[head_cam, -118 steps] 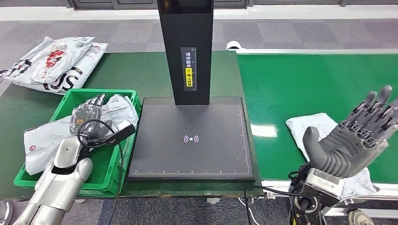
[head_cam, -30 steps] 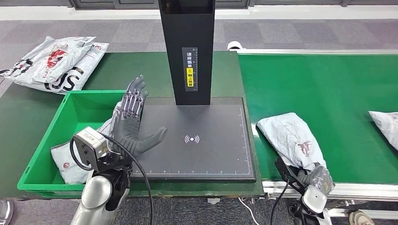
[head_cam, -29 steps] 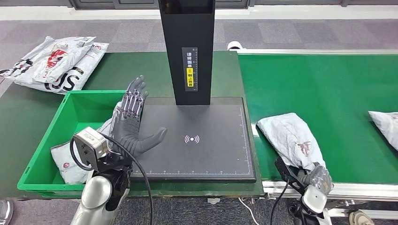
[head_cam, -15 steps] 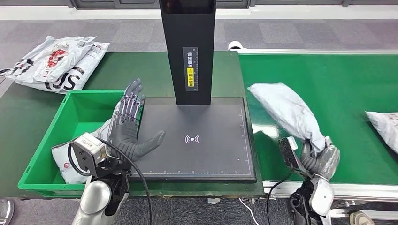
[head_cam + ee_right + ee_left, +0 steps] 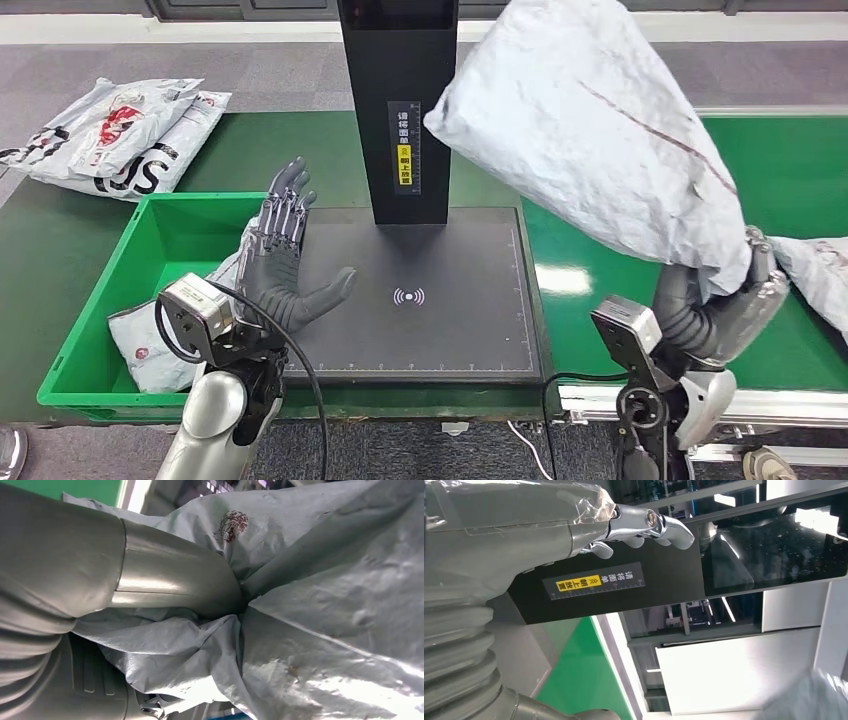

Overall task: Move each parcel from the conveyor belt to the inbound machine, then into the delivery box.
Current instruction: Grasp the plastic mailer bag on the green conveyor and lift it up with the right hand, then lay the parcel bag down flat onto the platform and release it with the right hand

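My right hand [image 5: 718, 310] grips one end of a large grey parcel [image 5: 590, 130] and holds it high above the conveyor belt [image 5: 640, 180], close to the camera. In the right wrist view the thumb [image 5: 170, 585] presses into the crumpled grey parcel [image 5: 325, 620]. My left hand [image 5: 278, 262] is open, fingers spread and raised, at the left edge of the black inbound machine plate [image 5: 410, 300]. Another grey parcel [image 5: 815, 270] lies on the belt at the far right. One parcel [image 5: 150, 335] lies in the green delivery box [image 5: 90, 320].
The machine's black column [image 5: 397, 100] rises at the back of the plate, just left of the lifted parcel. Several printed bags [image 5: 110, 135] lie on the dark green table at the back left. The left wrist view faces the column's label [image 5: 594, 582].
My right hand has lifted the grey parcel up off the belt, far higher than half a second ago. The left hand has barely moved. The far-right parcel has come closer along the belt.
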Motion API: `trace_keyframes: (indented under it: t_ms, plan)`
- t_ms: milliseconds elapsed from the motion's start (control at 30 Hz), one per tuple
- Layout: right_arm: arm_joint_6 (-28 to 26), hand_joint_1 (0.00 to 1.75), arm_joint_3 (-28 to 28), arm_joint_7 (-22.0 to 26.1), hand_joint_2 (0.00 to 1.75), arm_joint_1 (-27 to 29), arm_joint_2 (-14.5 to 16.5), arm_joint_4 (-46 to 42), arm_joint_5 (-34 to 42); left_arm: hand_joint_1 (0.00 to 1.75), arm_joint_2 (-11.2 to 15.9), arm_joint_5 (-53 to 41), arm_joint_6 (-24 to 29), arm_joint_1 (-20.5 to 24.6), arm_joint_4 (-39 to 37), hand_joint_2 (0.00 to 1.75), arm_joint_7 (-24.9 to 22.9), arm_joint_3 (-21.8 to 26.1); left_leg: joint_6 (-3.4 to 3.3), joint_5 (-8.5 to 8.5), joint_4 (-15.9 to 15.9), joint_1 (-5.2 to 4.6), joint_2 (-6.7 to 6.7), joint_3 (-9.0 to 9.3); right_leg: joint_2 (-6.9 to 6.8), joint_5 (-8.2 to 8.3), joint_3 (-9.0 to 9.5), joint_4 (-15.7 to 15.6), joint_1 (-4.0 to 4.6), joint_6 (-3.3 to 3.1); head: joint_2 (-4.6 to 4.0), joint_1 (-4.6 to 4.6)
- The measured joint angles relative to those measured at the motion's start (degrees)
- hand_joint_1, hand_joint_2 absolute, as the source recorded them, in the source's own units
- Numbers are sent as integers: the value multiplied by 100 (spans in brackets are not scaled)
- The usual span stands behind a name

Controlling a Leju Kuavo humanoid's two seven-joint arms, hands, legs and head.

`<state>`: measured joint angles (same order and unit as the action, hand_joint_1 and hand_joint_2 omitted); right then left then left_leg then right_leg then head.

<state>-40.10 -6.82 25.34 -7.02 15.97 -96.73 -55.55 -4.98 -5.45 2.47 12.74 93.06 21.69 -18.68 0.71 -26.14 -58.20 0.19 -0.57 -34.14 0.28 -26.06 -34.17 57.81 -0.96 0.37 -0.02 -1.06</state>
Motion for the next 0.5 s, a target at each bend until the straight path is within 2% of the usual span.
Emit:
trace_keyframes:
  t_ms: [100,300,367,500]
  plan:
    - [160,175,833,-817,175,-266,-240,314,-281,0,-8,45,0,95,-57,175,46,-8,4,3,0,1,3,3,2,4,-1,0,1,-2,1,-1]
    - [1250,175,2266,-2267,175,-948,-666,1753,-712,0,-7,93,10,185,-117,175,72,-56,8,12,0,5,-2,5,1,9,0,0,10,-8,1,-1]
    - [1365,175,2525,-2463,175,-1073,-748,2176,-790,0,-7,96,11,189,-116,175,74,-62,8,14,0,6,-11,2,-4,10,-1,1,10,-9,0,-1]
    - [1369,175,2795,-2498,175,-1238,-854,2671,-807,0,-7,98,13,192,-115,175,79,-67,8,12,0,7,-12,-2,-3,9,-4,2,9,-9,-1,-1]
